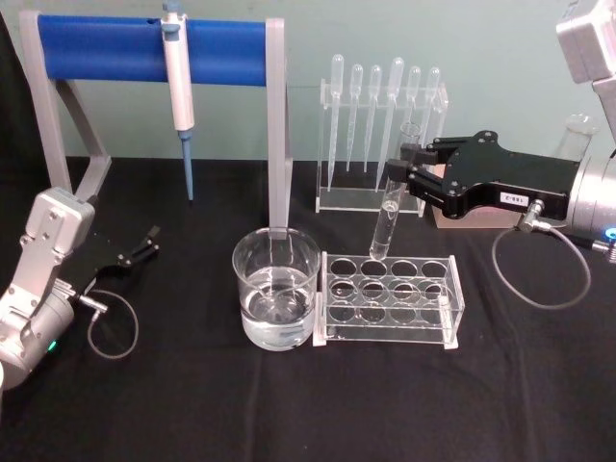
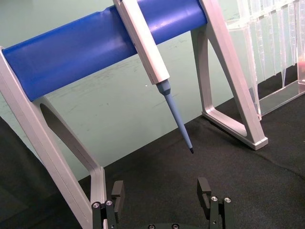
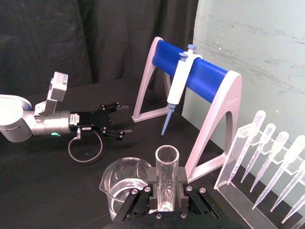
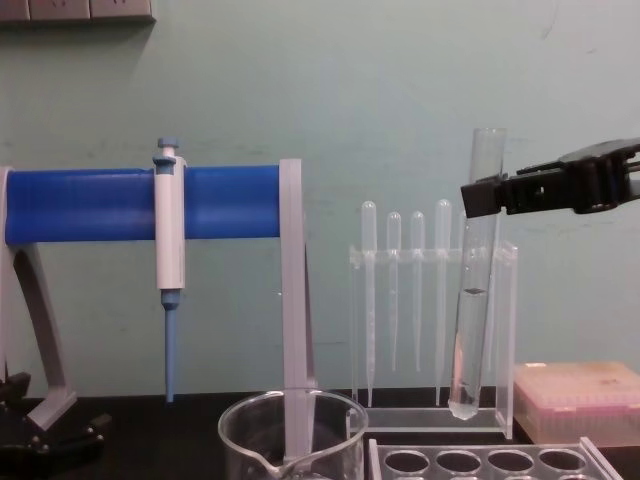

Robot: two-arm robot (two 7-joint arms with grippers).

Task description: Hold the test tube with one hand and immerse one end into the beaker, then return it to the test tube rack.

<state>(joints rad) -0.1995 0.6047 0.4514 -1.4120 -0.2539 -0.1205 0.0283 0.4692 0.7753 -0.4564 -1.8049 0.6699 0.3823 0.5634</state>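
The right gripper (image 1: 397, 174), a black two-finger unit, was closed on the upper part of the long clear glass test tube (image 1: 389, 208), just below its flared rim. In the chest view the test tube (image 4: 471, 320) was held nearly upright. Its rounded bottom hung clear above the transparent test tube rack with round holes (image 4: 490, 462), and clear liquid was seen in its lower part. In the head view the tube's lower end was placed over the back row of the rack (image 1: 453, 310).

The wide clear glass beaker (image 1: 252, 318), partly filled with clear liquid, stood on the black table (image 1: 289, 414) just beside the rack, on the robot's left of it. The tube was not in the beaker.

The left gripper (image 1: 149, 241) was parked low at the table's left side, well apart from the beaker. Its fingers (image 2: 117, 190) were spread wide with nothing between them.

Behind, a white pipette with a blue tip (image 1: 178, 82) hung from a blue-barred stand (image 1: 106, 48), and a clear holder of frosted plastic pipettes (image 1: 380, 125) stood behind the rack.
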